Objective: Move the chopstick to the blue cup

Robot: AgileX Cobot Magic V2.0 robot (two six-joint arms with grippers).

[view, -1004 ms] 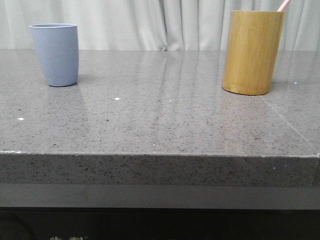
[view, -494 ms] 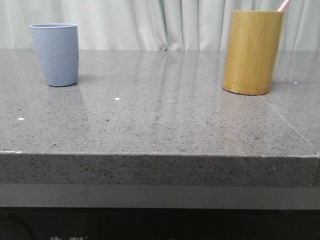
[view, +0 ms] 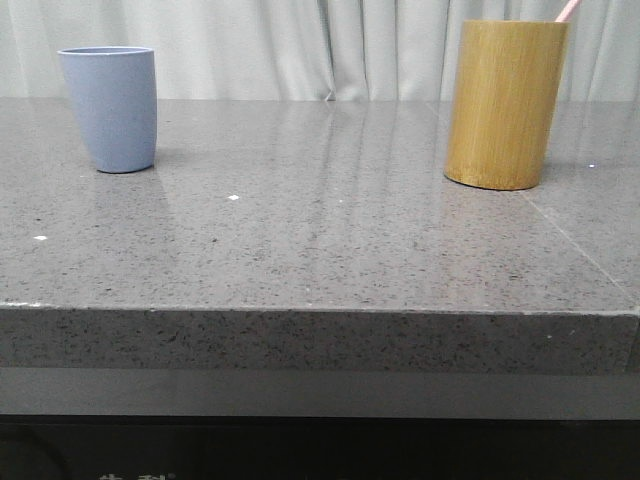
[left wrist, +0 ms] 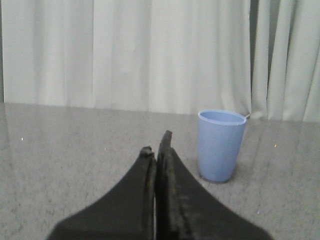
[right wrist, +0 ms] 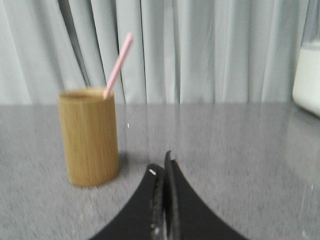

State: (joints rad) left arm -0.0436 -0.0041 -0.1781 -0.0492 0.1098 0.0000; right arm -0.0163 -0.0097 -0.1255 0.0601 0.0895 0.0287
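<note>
The chopstick (right wrist: 118, 64) stood in the bamboo holder (view: 505, 105) near the counter's (view: 320, 260) far right corner, leaning so that its pink tip rose above the rim on the side toward the right edge. The blue cup (view: 110, 108) stood upright and empty-looking near the far left corner, well apart from the holder. Nothing had been picked up yet — the step in hand was the reach and grasp.

Your right gripper (right wrist: 164, 175) was the nearer one to the holder, and its jaws were pressed together, holding nothing. The left gripper (left wrist: 157, 155) faced the blue cup with its jaws likewise closed and empty.

To do this well, you needed to part the right jaws before approaching, then come in above the holder's rim and close on the exposed upper length of the stick, not at the very tip. Because the stick leaned, matching the jaws to its tilt would probably have kept it from pivoting. I'd judge a straight lift along the stick's own line safest — dragging it sideways against the rim might have tipped the holder. You'd have wanted the lower end fully clear of the rim before carrying it toward the far left corner.
</note>
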